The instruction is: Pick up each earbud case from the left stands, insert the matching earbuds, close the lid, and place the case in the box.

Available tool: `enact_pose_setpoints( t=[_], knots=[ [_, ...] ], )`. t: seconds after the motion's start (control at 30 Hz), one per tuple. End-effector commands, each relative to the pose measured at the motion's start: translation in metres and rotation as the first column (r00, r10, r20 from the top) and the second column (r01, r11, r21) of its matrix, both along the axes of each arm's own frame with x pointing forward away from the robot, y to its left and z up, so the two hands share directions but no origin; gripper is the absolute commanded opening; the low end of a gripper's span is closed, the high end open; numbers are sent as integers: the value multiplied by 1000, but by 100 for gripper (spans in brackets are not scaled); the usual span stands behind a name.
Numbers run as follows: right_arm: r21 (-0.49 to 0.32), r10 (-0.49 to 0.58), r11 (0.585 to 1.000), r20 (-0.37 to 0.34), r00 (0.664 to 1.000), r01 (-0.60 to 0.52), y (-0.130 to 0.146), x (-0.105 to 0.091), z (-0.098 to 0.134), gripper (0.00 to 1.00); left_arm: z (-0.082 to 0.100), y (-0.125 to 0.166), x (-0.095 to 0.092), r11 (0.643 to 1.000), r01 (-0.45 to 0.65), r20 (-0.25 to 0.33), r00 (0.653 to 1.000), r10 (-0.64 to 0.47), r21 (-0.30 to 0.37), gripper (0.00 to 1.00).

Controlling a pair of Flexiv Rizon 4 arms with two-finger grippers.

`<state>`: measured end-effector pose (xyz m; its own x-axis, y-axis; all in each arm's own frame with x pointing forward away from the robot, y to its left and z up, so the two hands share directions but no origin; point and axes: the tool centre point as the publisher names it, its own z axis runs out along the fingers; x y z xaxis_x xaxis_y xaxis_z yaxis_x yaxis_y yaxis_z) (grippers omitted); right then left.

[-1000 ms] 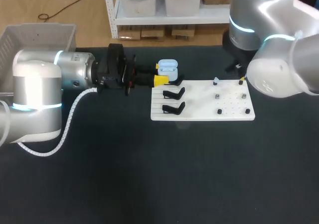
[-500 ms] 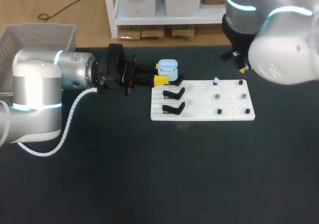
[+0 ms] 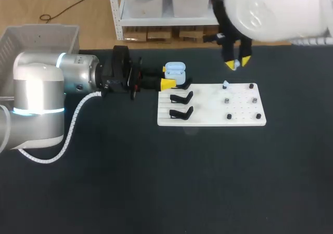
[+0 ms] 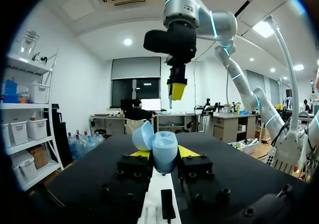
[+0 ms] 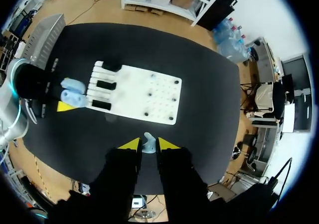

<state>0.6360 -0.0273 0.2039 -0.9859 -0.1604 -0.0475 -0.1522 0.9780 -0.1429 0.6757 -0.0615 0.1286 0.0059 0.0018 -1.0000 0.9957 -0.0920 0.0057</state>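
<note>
My left gripper (image 3: 171, 78) lies level over the table by the white board's (image 3: 210, 117) far left corner, shut on a light blue earbud case (image 3: 175, 70). In the left wrist view the case (image 4: 164, 152) stands between the yellow tips with its lid up. My right gripper (image 3: 237, 63) hangs above the board's far edge, shut on a small pale blue earbud (image 5: 148, 143). Another earbud (image 3: 226, 84) sits on the board's peg field. Two black stands (image 3: 181, 104) on the board's left part are bare.
A grey box (image 3: 36, 39) stands at the table's far left corner, behind my left arm. Small dark pegs (image 3: 229, 116) dot the board's right half. Dark tabletop stretches wide in front of the board.
My right arm has swung left and risen from the far right; its gripper now hangs over the board's far edge. The left arm and the case have kept still.
</note>
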Motion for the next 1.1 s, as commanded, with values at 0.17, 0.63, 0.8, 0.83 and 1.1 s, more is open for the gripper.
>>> enact_pose_setpoints(
  t=[0.17, 0.63, 0.8, 0.83, 1.1],
  knots=[
    [20, -1, 1000, -14, 1000, 2, 23, -5, 1, 0, -1, 0, 0, 1000, -1, 2, 1000, 1, -3, 0],
    [17, 8, 1000, -14, 1000, -8, 25, -7, 3, 0, -2, -1, -1, 1000, 10, 28, 1000, -10, 12, 0],
    [-15, -6, 1000, 9, 1000, 6, 41, -7, 6, 0, -4, -3, -3, 1000, 23, 55, 998, -24, 16, 0],
    [-19, -14, 1000, 13, 1000, 14, 45, -7, 6, 0, -4, -3, -3, 1000, 23, 58, 998, -24, 17, 0],
    [-24, -151, 988, 7, 989, 151, 68, -4, 9, 0, -6, -2, -2, 1000, 1, 62, 998, -2, 14, 0]
  ],
)
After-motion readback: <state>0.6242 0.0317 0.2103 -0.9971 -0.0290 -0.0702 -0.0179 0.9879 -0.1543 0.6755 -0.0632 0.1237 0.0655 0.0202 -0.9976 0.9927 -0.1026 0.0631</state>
